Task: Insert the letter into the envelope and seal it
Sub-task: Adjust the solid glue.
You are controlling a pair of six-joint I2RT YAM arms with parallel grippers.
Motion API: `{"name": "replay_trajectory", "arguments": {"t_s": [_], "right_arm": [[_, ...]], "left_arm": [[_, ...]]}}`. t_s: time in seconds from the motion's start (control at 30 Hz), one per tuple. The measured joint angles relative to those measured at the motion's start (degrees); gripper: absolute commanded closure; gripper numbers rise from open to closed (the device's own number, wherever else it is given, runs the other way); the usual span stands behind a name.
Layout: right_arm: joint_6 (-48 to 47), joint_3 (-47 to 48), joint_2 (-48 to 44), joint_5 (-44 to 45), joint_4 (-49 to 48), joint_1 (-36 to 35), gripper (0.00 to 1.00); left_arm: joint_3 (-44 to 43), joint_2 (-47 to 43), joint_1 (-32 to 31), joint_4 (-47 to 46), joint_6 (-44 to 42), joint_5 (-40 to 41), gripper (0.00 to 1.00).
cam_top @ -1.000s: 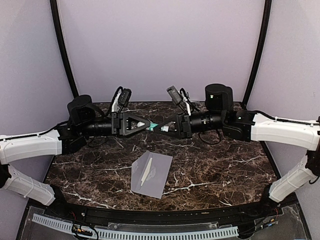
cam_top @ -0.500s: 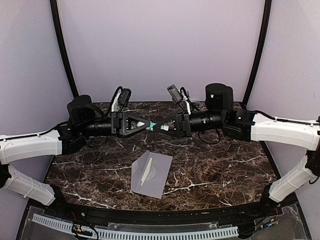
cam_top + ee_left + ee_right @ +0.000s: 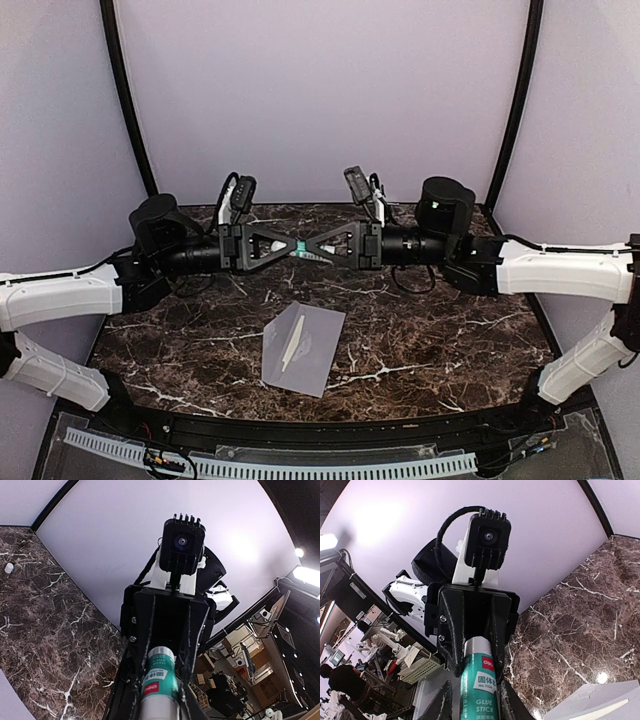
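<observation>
The grey-lavender envelope [image 3: 312,352] lies flat on the marble table in front of both arms; a corner of it shows in the right wrist view [image 3: 602,697]. A narrow cream strip of the letter [image 3: 291,344] shows on it; the rest is hidden. Above the table's back half my left gripper [image 3: 291,245] and right gripper [image 3: 319,246] meet tip to tip, the left closed on a teal glue stick [image 3: 304,246], the right part open around it. In the left wrist view my left gripper [image 3: 160,686] holds the stick [image 3: 159,672]. In the right wrist view my right gripper [image 3: 476,692] is part open around the stick [image 3: 479,680].
A small white cap-like piece [image 3: 8,568] sits on the marble near the back wall. Lavender walls and two black posts [image 3: 128,100] enclose the table. A black rail and a white cable tray [image 3: 280,465] run along the near edge.
The two grippers have levelled out. Less of the glue stick shows between them. The envelope has not moved.
</observation>
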State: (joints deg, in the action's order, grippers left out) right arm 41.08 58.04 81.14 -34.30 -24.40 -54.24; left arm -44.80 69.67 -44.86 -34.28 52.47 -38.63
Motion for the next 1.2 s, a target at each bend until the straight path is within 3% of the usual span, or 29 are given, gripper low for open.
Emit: {"name": "replay_trajectory", "arguments": {"t_s": [0.77,1.03,1.2], "right_arm": [[1.6,0.02,2.71,-0.46,-2.6,-1.9,0.75],[1.05,0.02,2.6,0.5,-2.27,-2.05,0.84],[0.98,0.07,2.54,0.83,-2.16,-2.1,0.78]], "left_arm": [[0.31,-0.39,0.0,-0.87,0.31,0.28,1.0],[0.33,-0.42,0.0,-0.85,0.26,0.37,1.0],[0.35,-0.7,0.0,-0.5,-0.02,0.83,1.0]]}}
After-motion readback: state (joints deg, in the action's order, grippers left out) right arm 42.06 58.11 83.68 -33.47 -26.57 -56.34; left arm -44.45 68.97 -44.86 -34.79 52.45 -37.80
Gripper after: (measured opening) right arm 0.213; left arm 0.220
